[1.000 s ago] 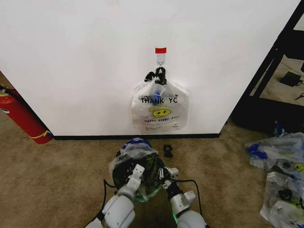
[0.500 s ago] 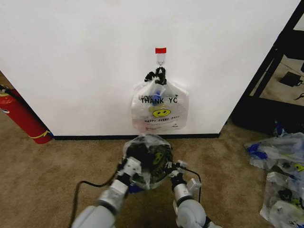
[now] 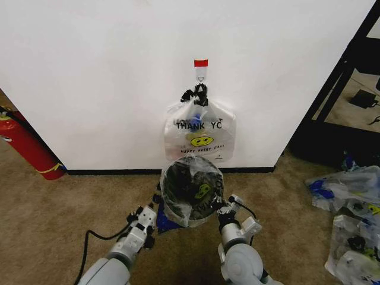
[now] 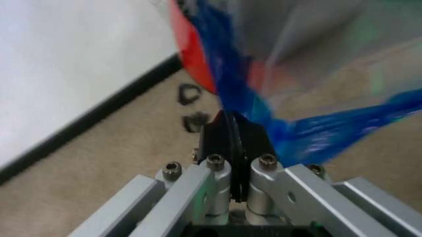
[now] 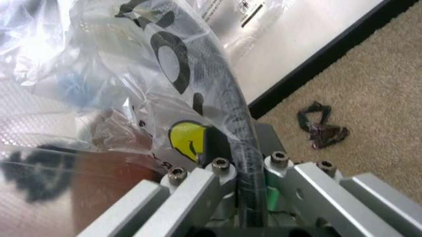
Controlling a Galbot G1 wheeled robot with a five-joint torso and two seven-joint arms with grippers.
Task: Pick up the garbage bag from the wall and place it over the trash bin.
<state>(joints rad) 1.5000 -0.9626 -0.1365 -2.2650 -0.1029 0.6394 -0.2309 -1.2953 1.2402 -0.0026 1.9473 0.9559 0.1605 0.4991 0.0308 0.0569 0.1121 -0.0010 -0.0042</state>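
A garbage bag with "THANK YOU" print and a yellow smiley hangs from the metal hook on the white wall. Below it the black mesh trash bin is tipped with its mouth toward me, and another translucent bag is stretched over it. My left gripper is at the bin's left side, shut on the bag's blue handle strip beside the bin's red base. At the bin's right side, my right gripper is shut on the bag-covered rim.
A red fire extinguisher leans at the far left by the black baseboard. Several filled bags lie on the carpet at right, beside a black frame. A small black scrap lies near the baseboard. A cable trails from my left arm.
My left gripper has moved out to the left, and my right has gone a little forward, carrying the bag-covered bin away from me toward the wall. The bin now stands just under the hanging bag, its mouth tipped more toward me.
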